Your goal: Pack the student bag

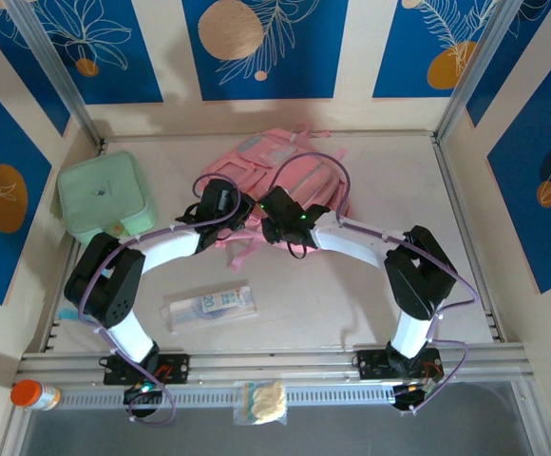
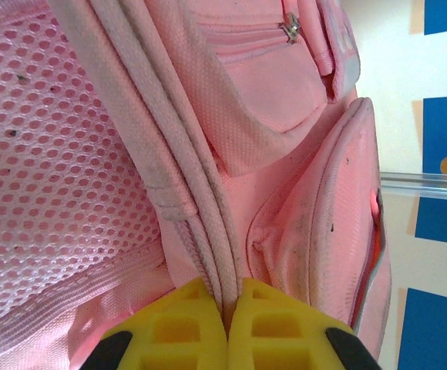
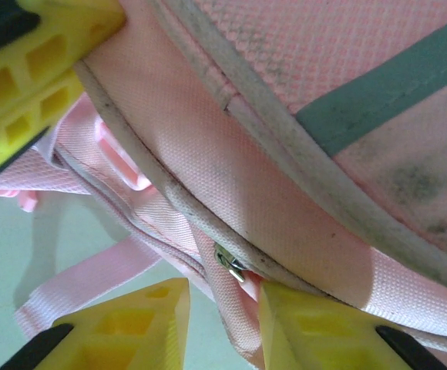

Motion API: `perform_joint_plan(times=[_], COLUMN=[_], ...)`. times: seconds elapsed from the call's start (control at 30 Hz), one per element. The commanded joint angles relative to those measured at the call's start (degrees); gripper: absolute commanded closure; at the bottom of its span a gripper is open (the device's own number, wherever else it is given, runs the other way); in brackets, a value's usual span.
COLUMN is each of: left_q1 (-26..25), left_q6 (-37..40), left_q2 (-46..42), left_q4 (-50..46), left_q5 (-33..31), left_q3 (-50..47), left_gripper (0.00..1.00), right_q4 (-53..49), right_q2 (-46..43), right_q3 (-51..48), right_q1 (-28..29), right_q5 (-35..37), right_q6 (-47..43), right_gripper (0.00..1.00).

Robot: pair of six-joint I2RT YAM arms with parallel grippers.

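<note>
table (image 1: 380, 294) first: the bag (image 1: 290, 161) lies flat at the back centre, straps trailing toward the arms

green case (image 1: 100, 195) sits back left, well apart from the bag, lid on

both arms reach in and meet at the bag's near edge, side by side. looks like a two-hand job: one anchors the fabric, the other works the zip

left gripper (image 1: 240, 211): in the left wrist view its fingers (image 2: 273, 327) are closed tight on the bag's piped seam, mesh panel to one side, pocket to the other. my read is that it's pinning the soft fabric so it won't drag along when the zip gets pulled

right gripper (image 1: 270, 217): in its wrist view the jaws stand partly apart, astride the seam just beside the left one's yellow fingers. the zip pull (image 3: 230, 264) sits between them and I see a sliver of gap on one side, so I'd say not clamped yet

judgement: opening step, bag looks unzipped nowhere I can see, nothing packed

clear pouch (image 1: 209, 307) lies on the table between the arm bases, near the left arm and within reach, likely first in

snack packet (image 1: 261, 401) is on the front rail, and an orange-capped bottle (image 1: 30, 393) at its left end

risk: the pull is small and the fabric slack, so a close could grab cloth instead
</note>
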Motion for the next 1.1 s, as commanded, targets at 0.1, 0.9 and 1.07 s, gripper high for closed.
perform_joint_plan(times=[0.1, 0.9, 1.07], left_q1=[-0.8, -1.6, -1.5], left_q6=[1.7, -1.2, -1.2], left_q2=[-0.4, 0.3, 0.1], left_q4=[0.5, 4.1, 4.6], left_q5=[2.3, 3.0, 2.8], left_q3=[3.0, 1.8, 1.1], left_gripper=[1.0, 1.0, 1.0], right_q4=[-2.9, -13.1, -12.1], right_q2=[1.0, 6.8, 6.1], right_q3=[2.1, 15.0, 12.2], right_q1=[-0.6, 1.0, -1.1], right_q5=[8.5, 2.5, 6.3], right_q6=[0.1, 10.2, 9.8], right_gripper=[0.64, 0.71, 0.74])
